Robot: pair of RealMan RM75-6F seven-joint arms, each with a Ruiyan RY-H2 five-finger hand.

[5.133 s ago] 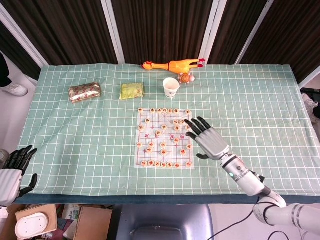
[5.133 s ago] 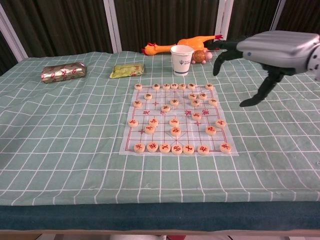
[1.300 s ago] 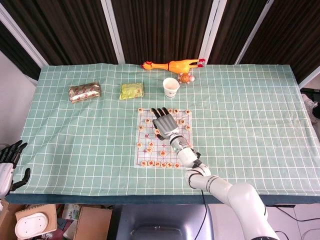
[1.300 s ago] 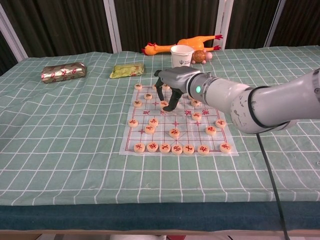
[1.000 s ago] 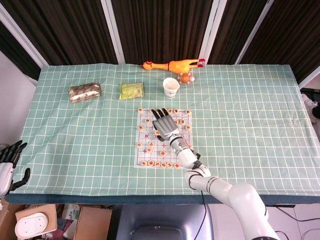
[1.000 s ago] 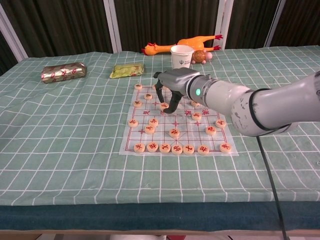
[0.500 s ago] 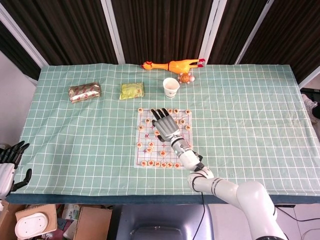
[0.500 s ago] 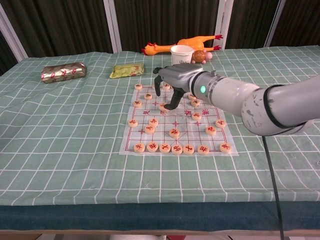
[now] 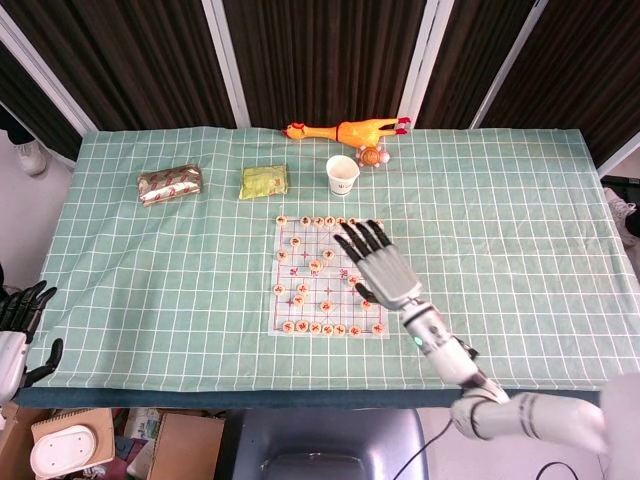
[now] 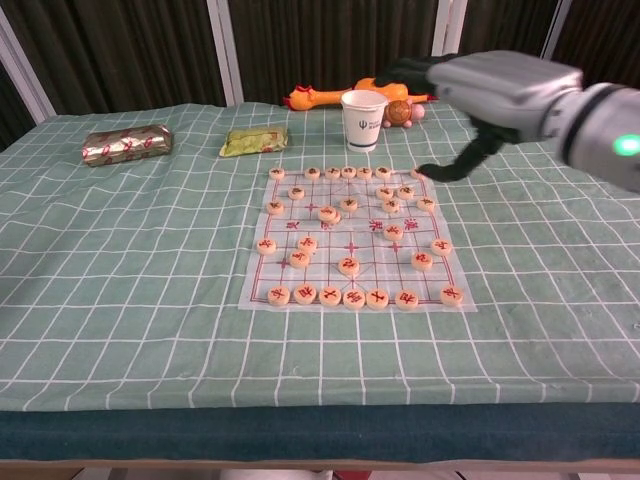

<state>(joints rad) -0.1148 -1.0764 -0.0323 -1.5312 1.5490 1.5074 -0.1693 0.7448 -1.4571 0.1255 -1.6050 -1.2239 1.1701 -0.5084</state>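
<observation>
A: What carries everything?

B: The surface, covered by a green checked cloth, spans both views. Dark curtains with white posts stand behind it.

A: Where is the right hand?

B: The right hand hovers above the right side of the chess board, palm down, holding nothing. Its fingers are spread apart and point toward the far edge. In the chest view the same hand is raised well clear of the board, with its thumb hanging down toward the board's far right corner.

A: And the board itself?

B: The chess board lies flat near the middle of the surface, a pale sheet printed with red lines. Round chess pieces are scattered over it, with one row along the near edge and another along the far edge.

A: And the left hand?

B: The left hand sits low at the left edge of the head view, beyond the surface, well apart from the board. Its dark fingers are apart and empty.

A: What else lies about?

B: A rubber chicken lies along the far edge. A shiny wrapped packet and a green packet lie to the left. A white paper cup stands upright just beyond the board, and a small toy turtle sits beside it.
</observation>
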